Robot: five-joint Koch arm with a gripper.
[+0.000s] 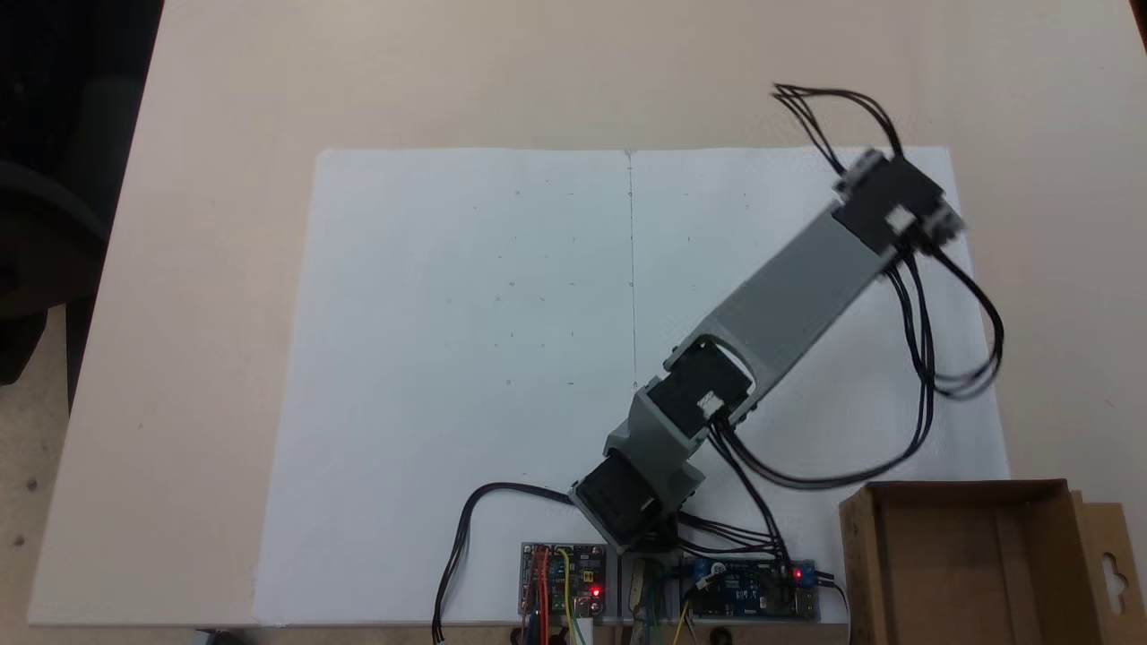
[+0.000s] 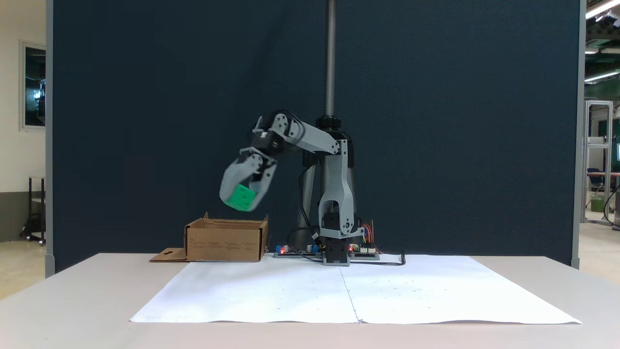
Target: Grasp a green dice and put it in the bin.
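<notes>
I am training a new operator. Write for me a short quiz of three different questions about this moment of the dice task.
1. True or false: the green dice lies on the white paper.
2. What does the gripper hold? A) nothing B) the green dice C) a cable
3. Fill in: in a fixed view the dice hangs above the ____, which stands on the table.

Key
1. False; it is held in the air.
2. B
3. cardboard box

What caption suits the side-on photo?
Gripper carries green dice in the air near the cardboard bin.
</notes>
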